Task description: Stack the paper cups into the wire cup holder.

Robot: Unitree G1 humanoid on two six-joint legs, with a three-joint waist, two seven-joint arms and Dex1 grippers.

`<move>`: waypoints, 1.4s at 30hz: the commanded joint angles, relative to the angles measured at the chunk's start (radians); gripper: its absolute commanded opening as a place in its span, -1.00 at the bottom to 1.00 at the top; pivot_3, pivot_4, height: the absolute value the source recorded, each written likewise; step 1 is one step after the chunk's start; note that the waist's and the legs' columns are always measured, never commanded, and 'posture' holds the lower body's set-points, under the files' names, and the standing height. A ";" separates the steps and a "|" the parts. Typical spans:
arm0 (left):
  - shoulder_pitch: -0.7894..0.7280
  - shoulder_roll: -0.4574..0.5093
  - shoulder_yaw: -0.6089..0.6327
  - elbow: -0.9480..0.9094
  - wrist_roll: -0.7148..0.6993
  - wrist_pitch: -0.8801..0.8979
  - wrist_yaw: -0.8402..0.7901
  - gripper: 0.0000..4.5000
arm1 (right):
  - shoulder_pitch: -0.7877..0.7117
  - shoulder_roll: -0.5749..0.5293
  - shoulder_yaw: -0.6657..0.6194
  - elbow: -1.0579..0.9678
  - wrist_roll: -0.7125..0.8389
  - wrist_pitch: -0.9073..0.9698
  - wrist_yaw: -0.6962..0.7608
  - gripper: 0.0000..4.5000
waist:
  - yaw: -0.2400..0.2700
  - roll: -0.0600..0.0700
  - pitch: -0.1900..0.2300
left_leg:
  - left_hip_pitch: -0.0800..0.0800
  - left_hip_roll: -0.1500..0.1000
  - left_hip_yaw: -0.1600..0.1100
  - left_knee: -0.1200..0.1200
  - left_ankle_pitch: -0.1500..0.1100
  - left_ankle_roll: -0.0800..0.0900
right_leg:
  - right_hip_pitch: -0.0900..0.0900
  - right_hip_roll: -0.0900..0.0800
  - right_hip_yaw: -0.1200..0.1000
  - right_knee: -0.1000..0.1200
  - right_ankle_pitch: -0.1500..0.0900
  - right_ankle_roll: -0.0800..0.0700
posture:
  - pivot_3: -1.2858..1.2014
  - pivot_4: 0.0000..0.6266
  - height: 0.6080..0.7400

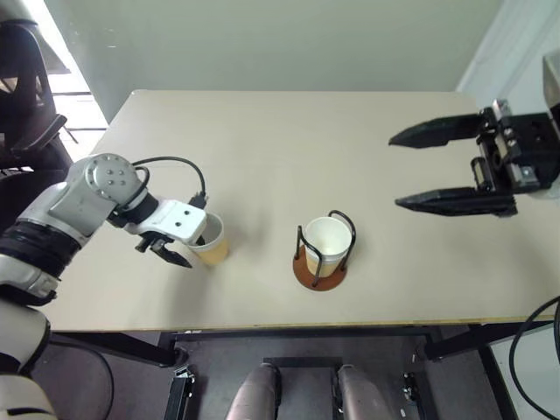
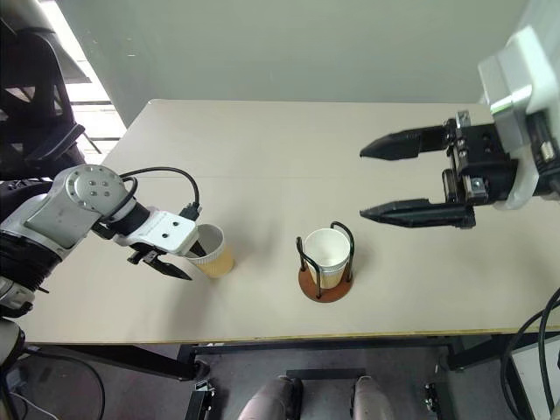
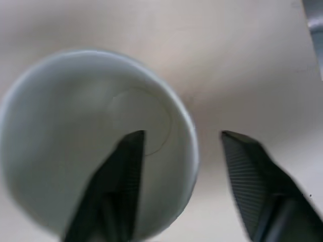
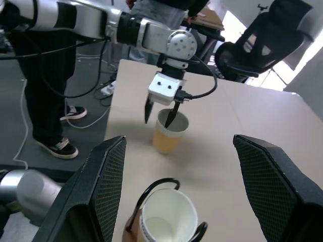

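Bright window glare, blurred wrist close-up

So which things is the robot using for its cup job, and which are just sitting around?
For the job:
- loose paper cup, left gripper straddling its rim
- wire cup holder
- cup in the holder
- right gripper, open

Just around:
- table
- office chair
- a person standing by
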 commanded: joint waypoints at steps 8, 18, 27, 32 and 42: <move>-0.165 -0.026 -0.069 0.005 -0.091 0.012 -0.028 -0.99 | 0.190 -0.069 -0.080 0.017 -0.084 -0.221 0.148 0.52 | 0.003 -0.001 0.000 | 0.000 0.000 0.000 0.001 0.000 0.000 | 0.001 -0.001 0.000 -0.001 0.000 0.000 | 0.03 -0.52 1.00; -0.391 -0.091 -0.156 0.058 -0.183 -0.011 -0.028 -0.99 | 0.265 -0.076 -0.076 0.074 -0.153 -0.399 0.244 0.52 | 0.002 -0.001 0.000 | -0.001 0.000 0.000 0.001 0.001 0.001 | 0.004 -0.001 -0.001 -0.004 0.002 0.003 | 0.03 -0.52 1.00; -0.635 -0.234 -0.234 0.177 -0.285 -0.041 -0.028 -0.99 | 0.237 -0.096 -0.054 0.127 -0.158 -0.412 0.272 0.52 | 0.005 -0.001 0.000 | -0.002 -0.002 0.000 0.003 -0.002 0.004 | 0.007 -0.003 -0.001 -0.007 0.000 0.007 | 0.03 -0.52 1.00; -0.697 -0.303 -0.265 0.209 -0.328 -0.061 -0.028 -0.99 | 0.197 -0.120 -0.046 0.164 -0.150 -0.382 0.287 0.52 | 0.006 -0.001 0.000 | -0.003 -0.001 0.000 0.003 -0.003 0.005 | 0.007 -0.003 -0.001 -0.007 -0.002 0.011 | 0.03 -0.52 1.00; -0.727 -0.372 -0.345 0.189 -0.411 -0.079 -0.028 -0.99 | 0.065 -0.175 -0.023 0.238 -0.141 -0.291 0.324 0.52 | 0.014 -0.001 0.001 | -0.004 -0.003 0.002 0.006 -0.005 0.007 | 0.008 -0.003 -0.001 -0.007 -0.003 0.016 | 0.03 -0.52 1.00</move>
